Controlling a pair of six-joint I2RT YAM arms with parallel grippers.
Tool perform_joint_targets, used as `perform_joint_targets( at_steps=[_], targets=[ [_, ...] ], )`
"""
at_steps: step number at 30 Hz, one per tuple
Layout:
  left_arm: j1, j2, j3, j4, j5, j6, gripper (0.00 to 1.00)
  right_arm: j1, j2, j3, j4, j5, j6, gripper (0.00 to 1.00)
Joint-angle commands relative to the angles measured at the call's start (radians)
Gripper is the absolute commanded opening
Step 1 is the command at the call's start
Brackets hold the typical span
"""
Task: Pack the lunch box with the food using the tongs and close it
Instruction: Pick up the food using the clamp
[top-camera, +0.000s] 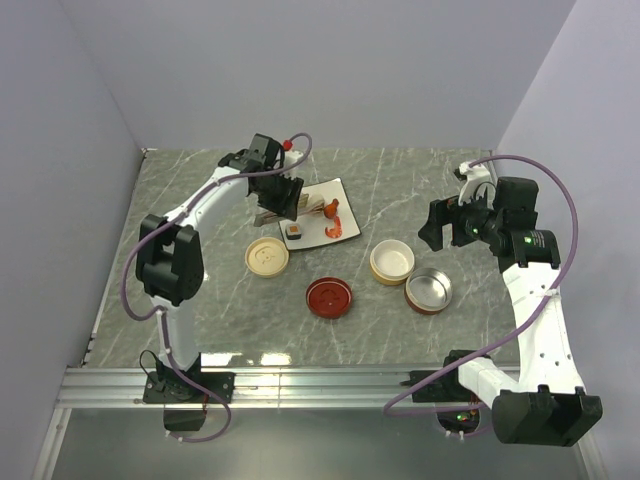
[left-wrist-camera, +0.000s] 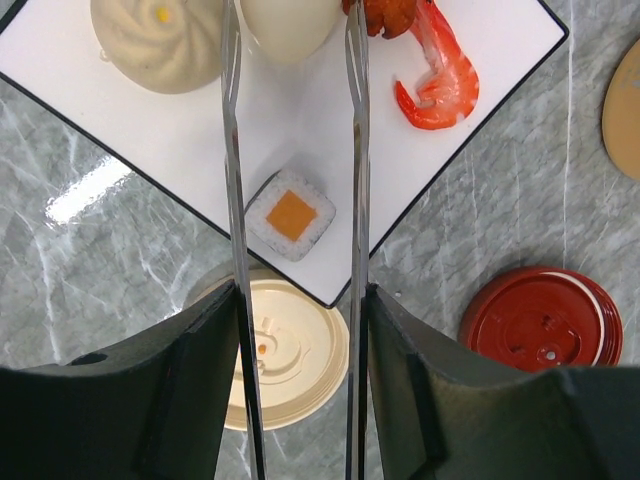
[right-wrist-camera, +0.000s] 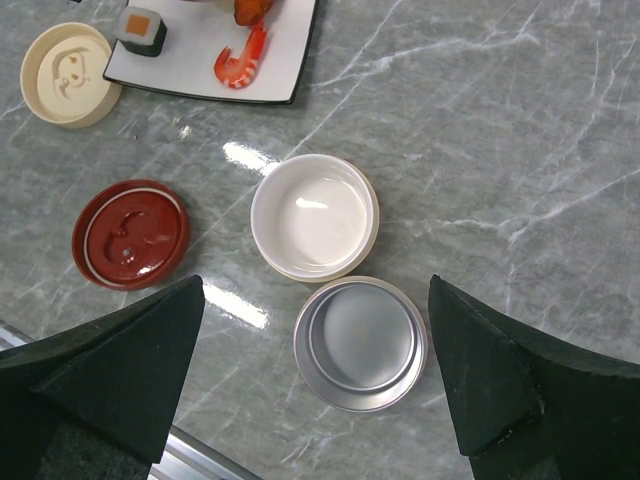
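Plate (left-wrist-camera: 200, 130) back left, bun (left-wrist-camera: 160, 40), egg (left-wrist-camera: 288, 22) and shrimp (left-wrist-camera: 435, 75) on it, roll (left-wrist-camera: 290, 215) at its near left corner (between the arms of the tongs (left-wrist-camera: 232, 200) overhead), lid (top-camera: 267, 256) just before that corner, second lid (top-camera: 329, 297) nearer and rightward, bowl (top-camera: 392, 262) right of both, second bowl (top-camera: 428, 290) just beside it, nearer.

Bright even overhead light, glare streaks on glossy table (right-wrist-camera: 520, 120), soft shadows
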Motion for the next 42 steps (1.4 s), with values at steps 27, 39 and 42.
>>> perform_joint_targets(
  at_steps=[27, 39, 42],
  targets=[
    [-0.006, 0.083, 0.111, 0.012, -0.028, 0.002, 0.49, -0.012, -0.004, 0.012, 0.026, -0.015, 0.009, 1.00],
    [-0.006, -0.015, 0.109, -0.004, -0.028, 0.005, 0.41, -0.012, -0.010, 0.011, 0.027, -0.020, 0.009, 1.00],
    [-0.006, -0.043, 0.104, -0.007, -0.034, 0.015, 0.39, -0.012, -0.010, 0.009, 0.029, -0.023, 0.010, 1.00]
  ],
)
